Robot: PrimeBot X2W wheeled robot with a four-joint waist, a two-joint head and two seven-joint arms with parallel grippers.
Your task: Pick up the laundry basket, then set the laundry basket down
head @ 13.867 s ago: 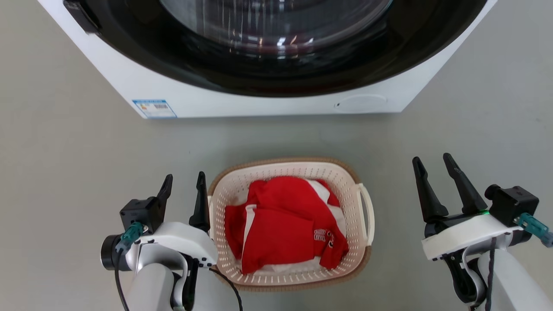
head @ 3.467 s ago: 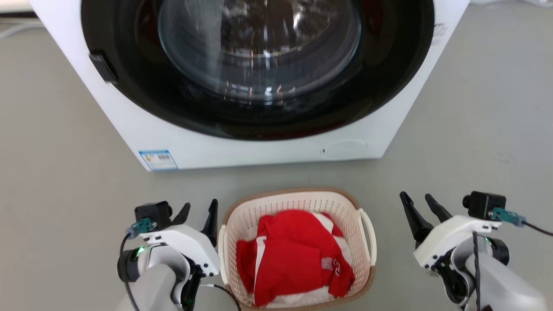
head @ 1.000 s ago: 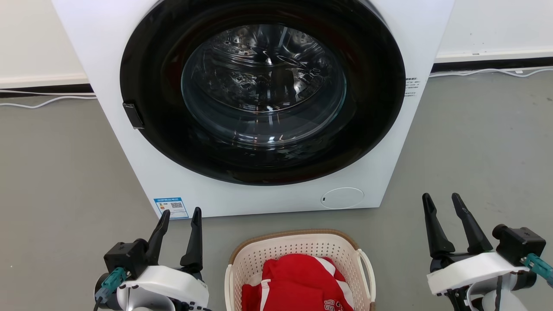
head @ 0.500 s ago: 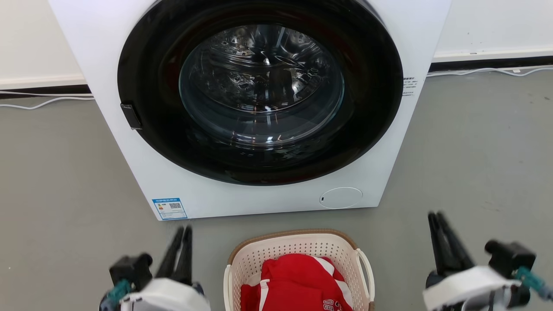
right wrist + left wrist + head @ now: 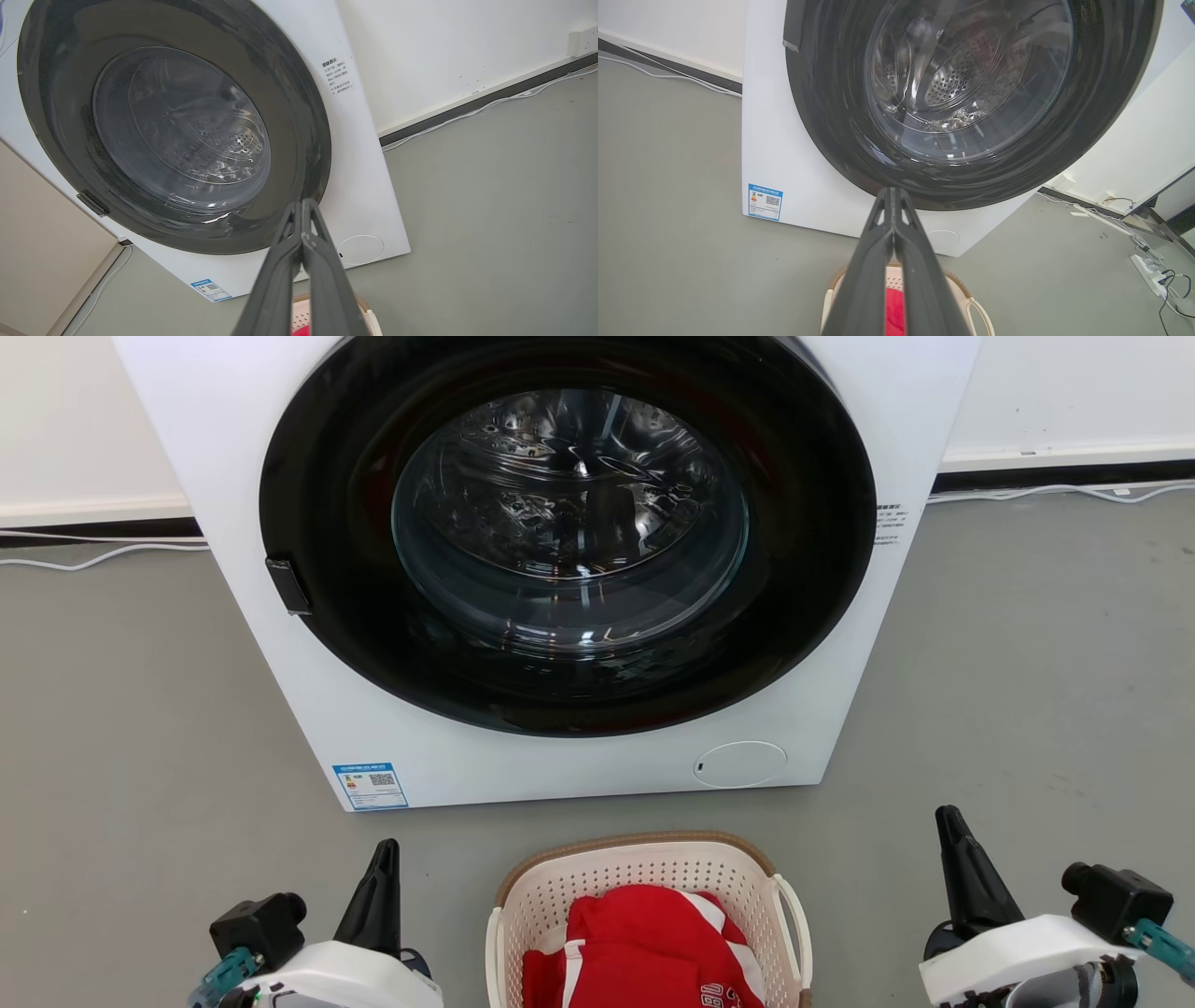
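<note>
While the left hand [image 5: 384, 851] and right hand [image 5: 948, 816] stand pinched together on nothing, the laundry basket [image 5: 653, 875] sits between them on the grey floor [image 5: 140, 709], before the washing machine [image 5: 280, 709]. Fingers shut like this could likely skid off its smooth, thin loop handles or nudge the light perforated shell. A soft red garment [image 5: 644, 943] lies inside.

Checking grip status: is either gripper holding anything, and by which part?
Nothing is held. The left gripper and right gripper are shut on air, either side of the laundry basket, not touching it.
</note>
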